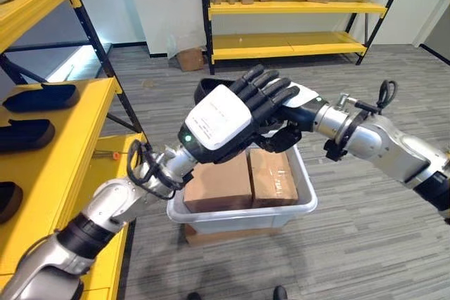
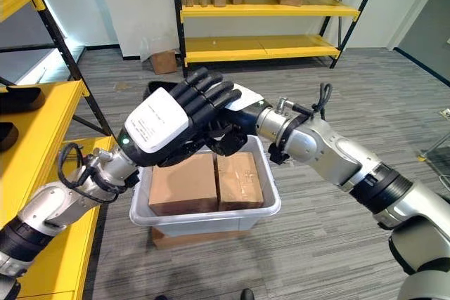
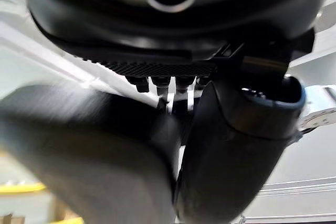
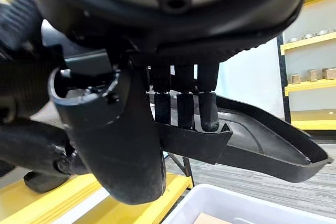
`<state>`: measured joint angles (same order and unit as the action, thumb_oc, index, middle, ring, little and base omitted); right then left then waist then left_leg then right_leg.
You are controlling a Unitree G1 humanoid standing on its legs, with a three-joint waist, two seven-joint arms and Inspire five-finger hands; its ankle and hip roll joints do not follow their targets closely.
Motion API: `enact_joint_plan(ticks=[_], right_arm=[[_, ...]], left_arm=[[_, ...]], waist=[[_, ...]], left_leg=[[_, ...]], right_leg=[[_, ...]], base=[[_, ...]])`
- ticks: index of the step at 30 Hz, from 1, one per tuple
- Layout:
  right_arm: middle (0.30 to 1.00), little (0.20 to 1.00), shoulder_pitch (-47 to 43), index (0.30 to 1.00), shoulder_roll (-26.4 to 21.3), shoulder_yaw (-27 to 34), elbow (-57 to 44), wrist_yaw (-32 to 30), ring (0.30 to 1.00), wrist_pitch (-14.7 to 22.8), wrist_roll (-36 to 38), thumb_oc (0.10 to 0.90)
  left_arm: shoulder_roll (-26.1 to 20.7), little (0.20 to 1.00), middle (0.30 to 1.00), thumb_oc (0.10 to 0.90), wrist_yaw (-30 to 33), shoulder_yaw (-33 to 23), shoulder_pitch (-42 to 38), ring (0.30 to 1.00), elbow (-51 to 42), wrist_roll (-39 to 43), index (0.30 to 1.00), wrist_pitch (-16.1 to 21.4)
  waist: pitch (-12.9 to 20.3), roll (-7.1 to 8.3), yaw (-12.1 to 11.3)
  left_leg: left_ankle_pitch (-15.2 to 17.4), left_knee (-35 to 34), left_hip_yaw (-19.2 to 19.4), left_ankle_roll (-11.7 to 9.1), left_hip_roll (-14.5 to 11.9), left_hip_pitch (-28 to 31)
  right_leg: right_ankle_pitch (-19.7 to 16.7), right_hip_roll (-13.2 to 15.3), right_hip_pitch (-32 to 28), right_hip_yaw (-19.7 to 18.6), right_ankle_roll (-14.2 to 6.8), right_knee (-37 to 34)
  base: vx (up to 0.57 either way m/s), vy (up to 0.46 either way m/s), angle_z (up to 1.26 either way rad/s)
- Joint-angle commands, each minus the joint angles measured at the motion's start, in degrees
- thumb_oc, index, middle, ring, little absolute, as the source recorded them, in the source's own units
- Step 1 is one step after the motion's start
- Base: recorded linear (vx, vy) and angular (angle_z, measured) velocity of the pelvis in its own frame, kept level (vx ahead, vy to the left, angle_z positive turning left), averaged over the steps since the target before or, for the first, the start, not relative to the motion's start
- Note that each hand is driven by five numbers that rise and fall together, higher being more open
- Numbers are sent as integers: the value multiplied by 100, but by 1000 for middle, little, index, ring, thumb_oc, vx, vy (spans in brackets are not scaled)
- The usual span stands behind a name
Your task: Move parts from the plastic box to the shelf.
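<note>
Yellow shelf (image 1: 70, 114) at your nine o'clock carries dark moulded parts (image 1: 41, 96), and just right of it you see the left hand (image 1: 232, 114) raised over the plastic box (image 1: 242, 212) at centre, its fingers straight and laid against a black part (image 4: 262, 142). Just below the left hand the right hand (image 1: 285, 135) pinches that same black part between thumb and curled fingers. Below both hands, the plastic box holds two brown cardboard packages (image 1: 246, 179).
</note>
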<state>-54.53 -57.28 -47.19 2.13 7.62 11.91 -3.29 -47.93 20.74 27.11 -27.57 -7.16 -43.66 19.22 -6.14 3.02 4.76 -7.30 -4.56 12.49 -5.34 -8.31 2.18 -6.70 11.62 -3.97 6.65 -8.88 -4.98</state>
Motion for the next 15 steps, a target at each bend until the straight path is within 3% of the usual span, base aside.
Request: enact_joint_plan(ticks=[1,15], right_arm=[[300,300,-1027,300,47,186,-43,-462,300,232,302,400],[300,300,-848,300,64,336,-39,-382,300,265,365,400]], left_arm=[[15,1000,1000,900,383,-150,-606,1000,509,-149,1000,-436],[-421,1000,1000,900,586,-449,-446,1000,1016,-402,1000,-649]], waist=[[623,93,-74],[649,35,-44]], left_leg=[[369,-44,-74,-341,-606,366],[405,-44,-21,-335,-572,440]], right_leg=[[116,336,-44,85,-363,177],[123,354,-83,63,-363,164]], base=[[0,0,0],[0,0,0]])
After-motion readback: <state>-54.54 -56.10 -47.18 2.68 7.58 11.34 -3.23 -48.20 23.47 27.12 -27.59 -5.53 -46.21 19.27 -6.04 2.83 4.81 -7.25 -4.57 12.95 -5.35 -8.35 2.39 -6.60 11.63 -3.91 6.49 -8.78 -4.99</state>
